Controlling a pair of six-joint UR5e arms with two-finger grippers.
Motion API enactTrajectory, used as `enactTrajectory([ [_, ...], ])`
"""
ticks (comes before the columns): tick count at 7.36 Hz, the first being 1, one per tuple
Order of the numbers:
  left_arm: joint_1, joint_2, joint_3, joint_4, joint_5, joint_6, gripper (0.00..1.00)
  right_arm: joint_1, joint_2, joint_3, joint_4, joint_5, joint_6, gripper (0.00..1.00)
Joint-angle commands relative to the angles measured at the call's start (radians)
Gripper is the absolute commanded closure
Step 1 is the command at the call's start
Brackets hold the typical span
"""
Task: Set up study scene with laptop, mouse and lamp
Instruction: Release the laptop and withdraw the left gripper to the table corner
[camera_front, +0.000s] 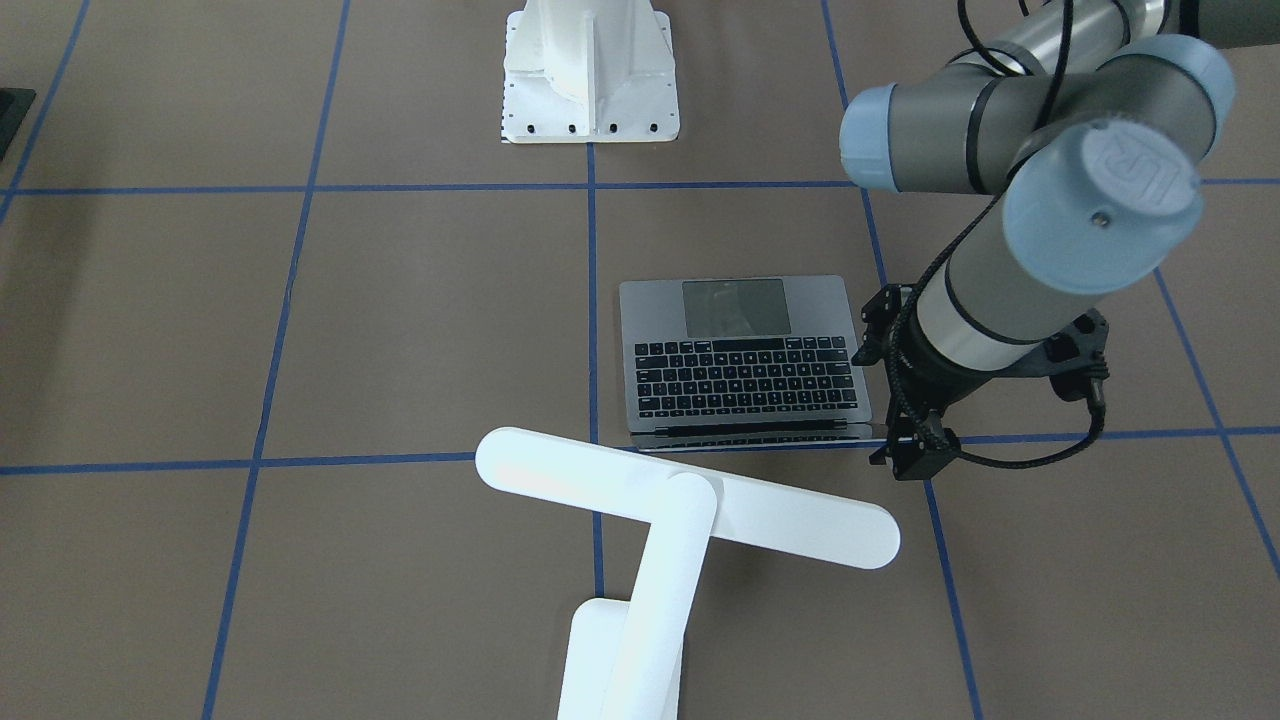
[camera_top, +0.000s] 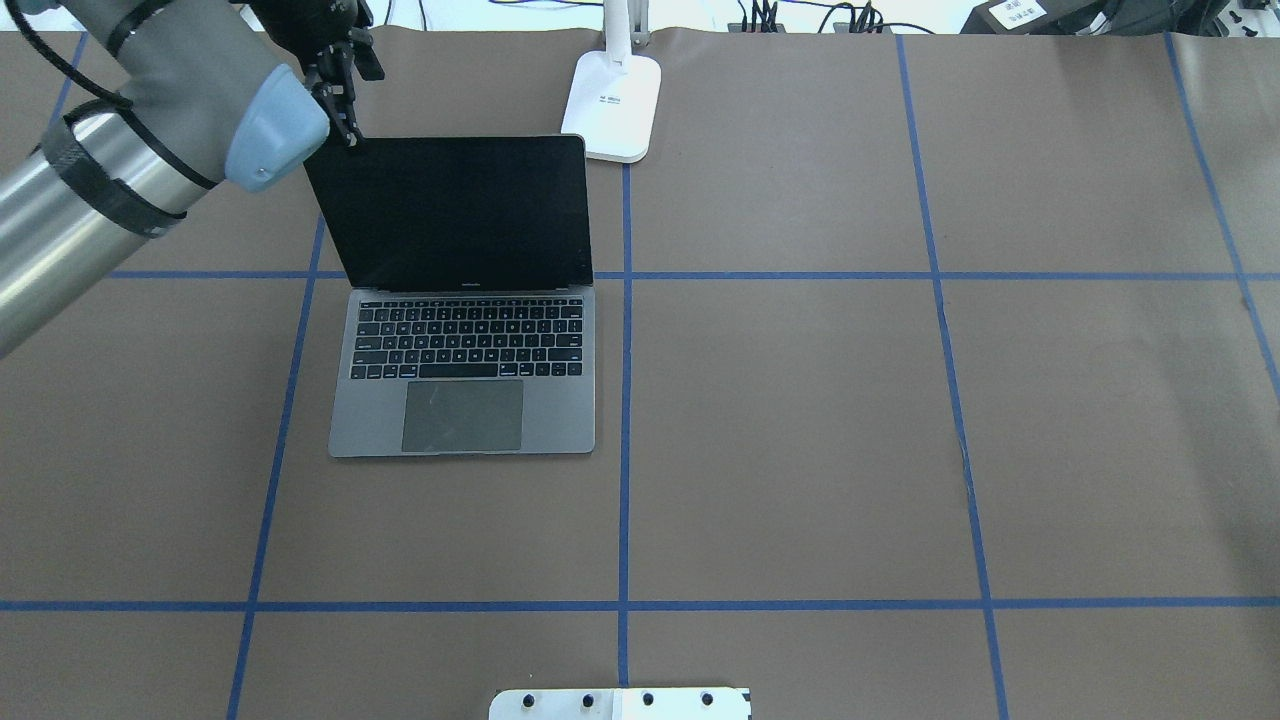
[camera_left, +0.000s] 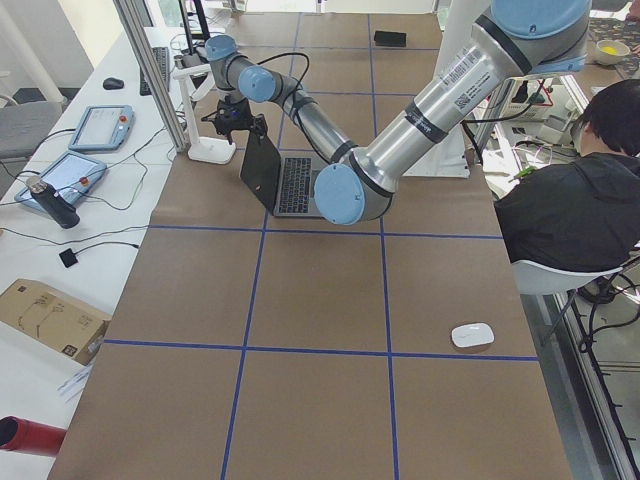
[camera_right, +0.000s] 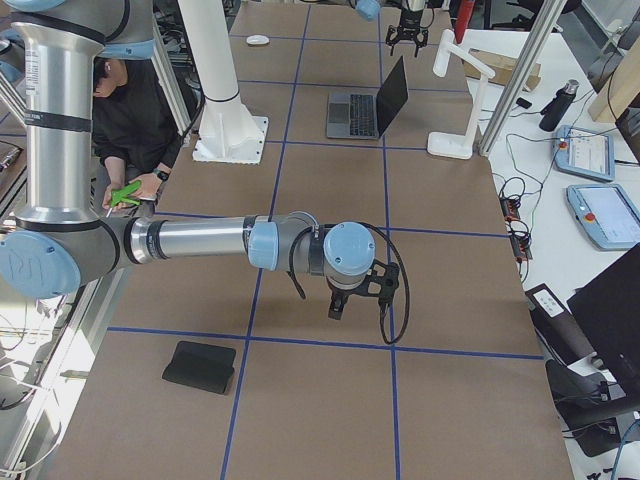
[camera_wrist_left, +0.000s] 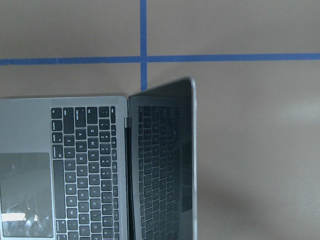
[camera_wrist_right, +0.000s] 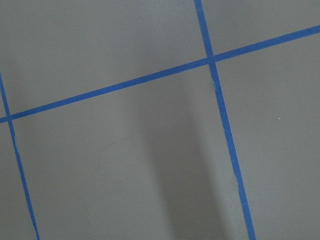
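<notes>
The laptop (camera_top: 462, 340) stands open on the brown table, its dark screen upright and its keyboard toward the robot; it also shows in the front view (camera_front: 745, 360). My left gripper (camera_top: 345, 108) hovers at the lid's top left corner and looks open, with nothing held. The white lamp (camera_front: 690, 500) stands just behind the laptop, its base (camera_top: 612, 100) at the far edge. The white mouse (camera_left: 472, 335) lies alone near the table's left end. My right gripper (camera_right: 355, 300) points down at bare table far to the right; it is open.
A white bolted pedestal (camera_front: 590, 80) stands at the robot's side of the table. A black mat (camera_right: 200, 367) lies near the right end. A seated person (camera_left: 570, 220) is beside the table. Blue tape lines grid the surface.
</notes>
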Motion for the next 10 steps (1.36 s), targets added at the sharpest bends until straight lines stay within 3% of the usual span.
enactTrajectory([
  [1,-0.052,0.116,-0.181,0.021,0.002,0.106,0.01,0.002,-0.003,0.022,0.001,-0.01,-0.001,0.0],
  [4,-0.045,0.203,-0.256,0.049,0.12,0.452,0.01,0.004,-0.078,0.071,0.042,-0.027,-0.088,0.0],
  [5,-0.046,0.248,-0.284,0.049,0.12,0.549,0.01,-0.011,-0.107,0.071,0.041,-0.127,-0.151,0.0],
  [7,-0.049,0.327,-0.333,0.045,0.12,0.735,0.01,-0.015,-0.167,0.014,0.044,-0.154,-0.279,0.0],
  [9,-0.051,0.398,-0.414,0.043,0.12,0.882,0.01,-0.015,-0.191,-0.058,0.039,-0.153,-0.56,0.0],
  [10,-0.051,0.436,-0.451,0.043,0.12,0.931,0.01,-0.016,-0.199,-0.078,0.036,-0.136,-0.57,0.0],
])
